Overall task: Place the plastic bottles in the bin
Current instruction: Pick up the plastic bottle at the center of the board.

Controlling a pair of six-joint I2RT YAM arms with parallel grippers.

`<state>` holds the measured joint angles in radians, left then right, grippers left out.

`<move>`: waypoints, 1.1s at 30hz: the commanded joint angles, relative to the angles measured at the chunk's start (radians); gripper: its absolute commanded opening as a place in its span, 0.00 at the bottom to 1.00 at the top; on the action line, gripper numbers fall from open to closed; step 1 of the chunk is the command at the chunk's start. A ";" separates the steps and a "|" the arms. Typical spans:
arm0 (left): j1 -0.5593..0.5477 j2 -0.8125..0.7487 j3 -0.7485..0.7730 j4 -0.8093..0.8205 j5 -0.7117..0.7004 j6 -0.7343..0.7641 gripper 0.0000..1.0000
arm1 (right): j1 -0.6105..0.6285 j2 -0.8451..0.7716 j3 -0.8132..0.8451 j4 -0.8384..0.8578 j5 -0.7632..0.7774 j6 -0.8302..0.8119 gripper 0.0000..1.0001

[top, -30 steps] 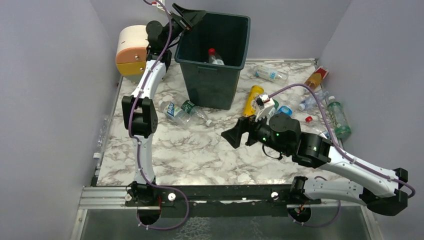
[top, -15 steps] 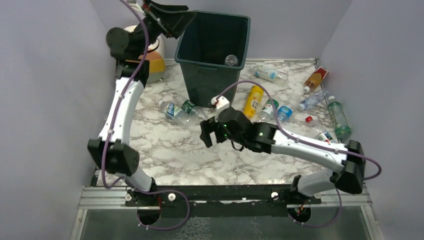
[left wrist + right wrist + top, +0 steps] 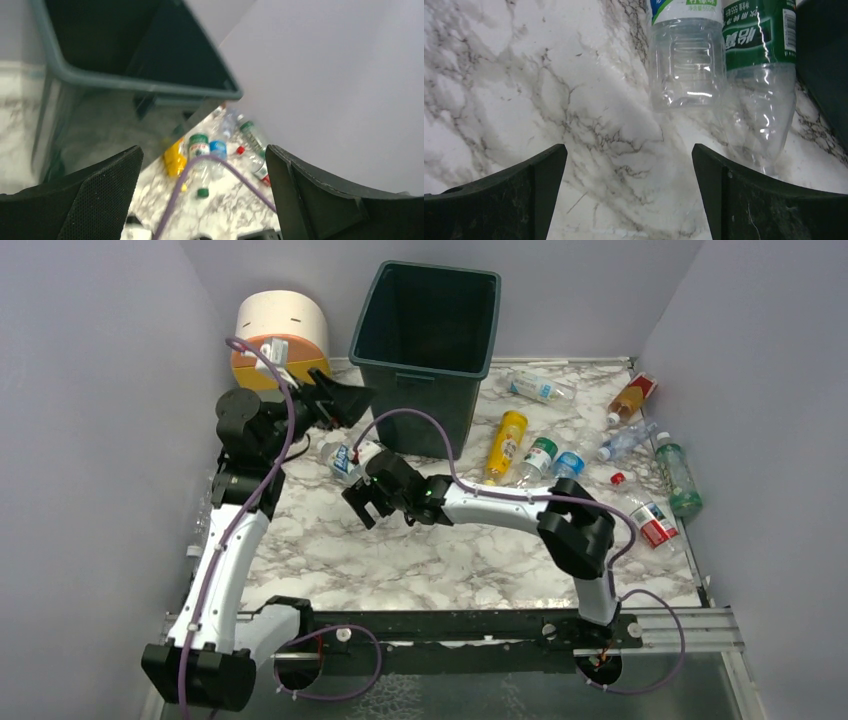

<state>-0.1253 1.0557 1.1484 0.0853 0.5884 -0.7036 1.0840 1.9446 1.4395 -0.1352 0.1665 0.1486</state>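
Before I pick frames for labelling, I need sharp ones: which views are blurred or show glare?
Left wrist: soft and smeared, the bin rim and the bottles beyond it blurred. Right wrist: sharp, with white glare streaks on the green-labelled bottle. Top external: sharp, evenly lit, soft shadows.

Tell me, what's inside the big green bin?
Only dark inner walls show inside the bin. Nothing else is visible, but the near wall and deep shadow hide the bottom, so something could lie there.
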 commanded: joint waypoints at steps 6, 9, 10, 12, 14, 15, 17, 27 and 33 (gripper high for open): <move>0.006 -0.273 -0.136 -0.299 -0.134 0.135 0.99 | -0.082 0.226 0.154 0.262 -0.031 -0.138 0.99; -0.003 -0.308 -0.134 -0.376 -0.154 0.159 0.99 | -0.095 0.266 0.181 0.307 -0.045 -0.149 0.99; -0.011 -0.308 -0.131 -0.404 -0.162 0.165 0.99 | -0.095 0.277 0.187 0.319 -0.039 -0.157 0.99; -0.016 -0.322 -0.146 -0.419 -0.169 0.170 0.99 | -0.097 0.305 0.218 0.313 -0.027 -0.170 0.99; -0.018 -0.334 -0.160 -0.423 -0.174 0.164 0.99 | -0.098 0.317 0.233 0.317 -0.023 -0.182 0.99; -0.018 -0.337 -0.166 -0.422 -0.173 0.156 0.99 | -0.098 0.317 0.227 0.329 -0.032 -0.189 0.99; -0.017 -0.340 -0.179 -0.414 -0.168 0.148 0.99 | -0.099 0.320 0.225 0.344 -0.051 -0.209 0.99; -0.017 -0.330 -0.213 -0.379 -0.143 0.129 0.99 | -0.107 0.377 0.278 0.286 -0.148 -0.164 0.99; -0.017 -0.333 -0.215 -0.374 -0.137 0.119 0.99 | -0.107 0.443 0.333 0.219 -0.137 -0.132 1.00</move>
<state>-0.1398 0.7311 0.9459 -0.3176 0.4427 -0.5713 0.9791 2.3341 1.7237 0.1371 0.0532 -0.0128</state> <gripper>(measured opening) 0.989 0.993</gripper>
